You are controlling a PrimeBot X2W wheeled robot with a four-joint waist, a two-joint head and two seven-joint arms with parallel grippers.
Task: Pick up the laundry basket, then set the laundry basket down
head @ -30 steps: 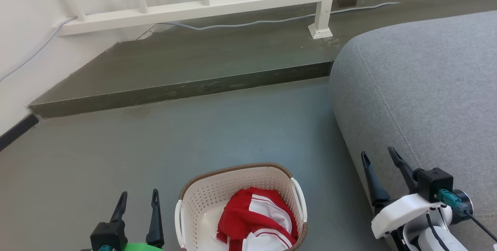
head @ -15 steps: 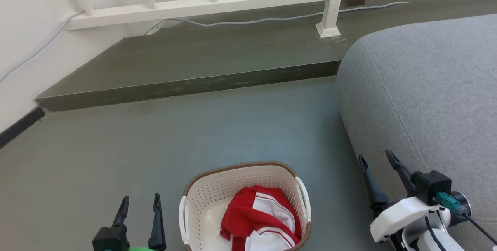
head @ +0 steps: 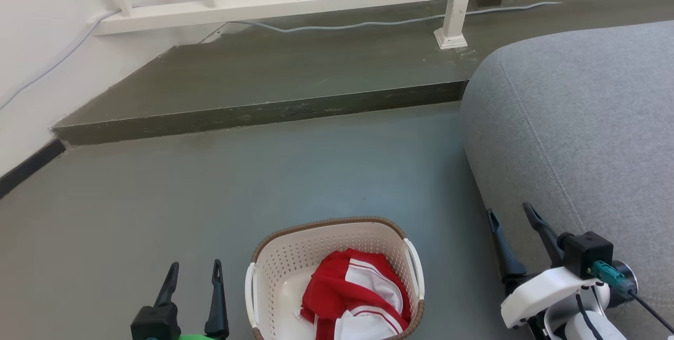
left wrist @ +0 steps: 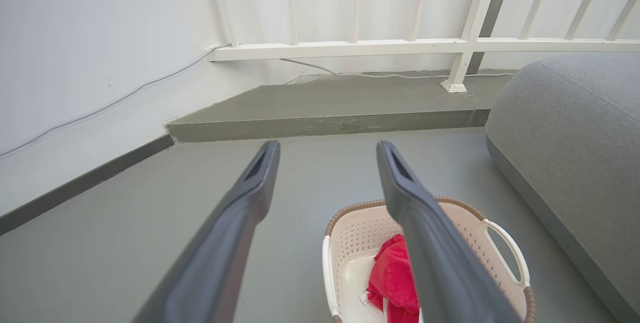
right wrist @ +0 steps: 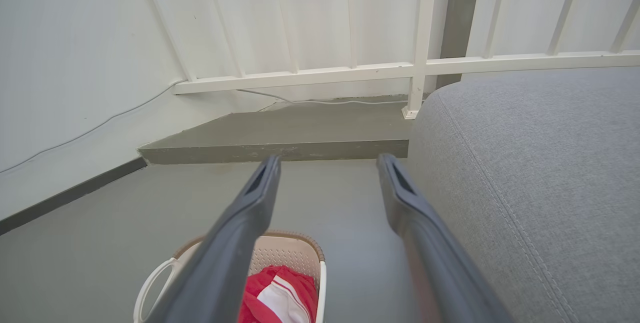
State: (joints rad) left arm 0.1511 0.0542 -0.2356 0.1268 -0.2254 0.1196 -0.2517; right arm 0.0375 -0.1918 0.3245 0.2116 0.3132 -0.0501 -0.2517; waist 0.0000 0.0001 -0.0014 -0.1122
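The laundry basket (head: 287,266) stands on the grey floor at the bottom middle of the head view, cream-white and perforated, with a brown rim and white side handles. A red and white garment (head: 353,298) lies inside it. My left gripper (head: 195,269) is open just left of the basket, apart from it. To the basket's right, beside the sofa, my right gripper (head: 509,215) is open and holds nothing. The left wrist view has the basket (left wrist: 360,233) below and right of the open gripper (left wrist: 327,150). In the right wrist view the basket (right wrist: 295,253) sits low and left of the open gripper (right wrist: 327,163).
A grey sofa (head: 579,119) fills the right side. A raised dark step (head: 263,113) runs across behind the basket, with a white railing (head: 295,0) and a cable (head: 342,27) on it. A white wall (head: 31,66) with a dark skirting closes the left.
The camera has shifted, so the whole scene slid slightly right and up. Both grippers stay open on either side of the basket, which rests on the floor as before.
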